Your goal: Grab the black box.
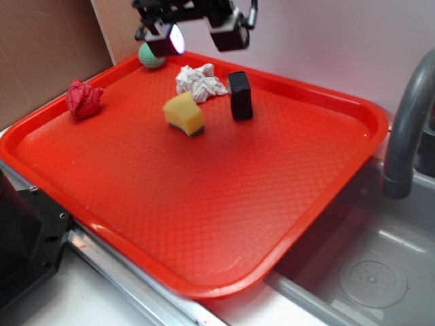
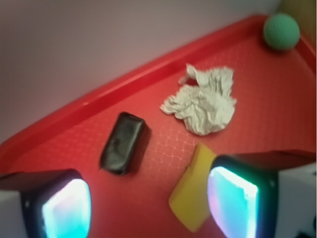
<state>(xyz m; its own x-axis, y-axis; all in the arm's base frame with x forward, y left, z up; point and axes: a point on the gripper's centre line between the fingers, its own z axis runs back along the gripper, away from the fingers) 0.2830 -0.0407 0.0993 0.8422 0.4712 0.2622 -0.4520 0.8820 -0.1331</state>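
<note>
The black box (image 1: 239, 95) stands upright on the red tray (image 1: 204, 204) near its back rim, glossy with rounded edges. In the wrist view the black box (image 2: 123, 143) lies ahead of the jaws, left of centre. My gripper (image 1: 198, 35) hangs high above the tray's back edge, open, with nothing between its glowing pads (image 2: 232, 204). The gripper (image 2: 148, 210) is well above the box and apart from it.
A yellow sponge piece (image 1: 183, 113) sits left of the box, a crumpled white paper (image 1: 199, 82) behind it, a green ball (image 1: 150, 57) at the back corner, a red crumpled wad (image 1: 84, 99) at left. A grey faucet (image 1: 408, 122) and sink (image 1: 370, 275) lie right of the tray.
</note>
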